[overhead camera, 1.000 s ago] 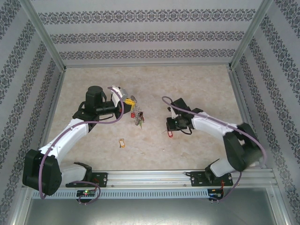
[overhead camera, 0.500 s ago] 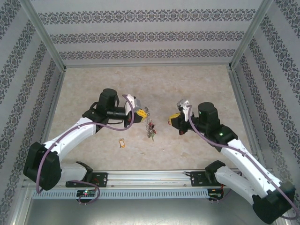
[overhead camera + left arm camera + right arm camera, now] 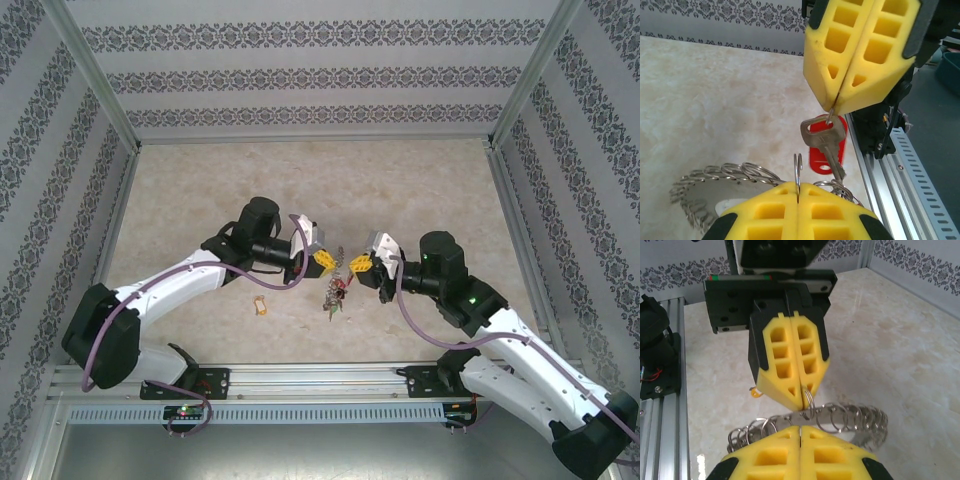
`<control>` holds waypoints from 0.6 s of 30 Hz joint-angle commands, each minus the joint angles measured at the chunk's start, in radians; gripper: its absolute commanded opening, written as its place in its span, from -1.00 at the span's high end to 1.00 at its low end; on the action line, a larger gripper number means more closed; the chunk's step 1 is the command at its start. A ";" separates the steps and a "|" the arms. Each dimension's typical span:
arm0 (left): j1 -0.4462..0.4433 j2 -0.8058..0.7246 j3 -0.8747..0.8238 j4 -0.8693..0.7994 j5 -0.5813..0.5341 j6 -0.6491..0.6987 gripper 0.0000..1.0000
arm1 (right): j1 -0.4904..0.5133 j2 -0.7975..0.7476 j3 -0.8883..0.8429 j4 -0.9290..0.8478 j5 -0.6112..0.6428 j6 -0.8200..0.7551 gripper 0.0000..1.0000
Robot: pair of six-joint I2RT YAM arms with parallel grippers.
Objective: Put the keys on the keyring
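Jaws are pressed together on both sides: my left gripper (image 3: 325, 260) pinches a thin wire loop of the keyring (image 3: 335, 290), whose bundle of keys and coloured tags hangs below, and my right gripper (image 3: 361, 264) pinches the small wire ring of the red-tagged key (image 3: 824, 137), blade pointing down. Both yellow tips face each other closely, the key just beside the pinched loop; whether its blade touches the ring's coils I cannot tell. One tan-tagged key (image 3: 261, 306) lies on the table (image 3: 420, 190), left of the hanging bundle.
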 commanded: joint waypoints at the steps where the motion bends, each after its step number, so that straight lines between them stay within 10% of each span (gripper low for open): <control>1: -0.013 0.008 0.048 0.077 0.004 -0.028 1.00 | 0.009 0.006 -0.010 0.074 -0.071 -0.013 1.00; 18: -0.015 0.011 0.059 0.059 0.007 -0.022 1.00 | 0.012 0.078 -0.024 0.218 -0.071 0.042 1.00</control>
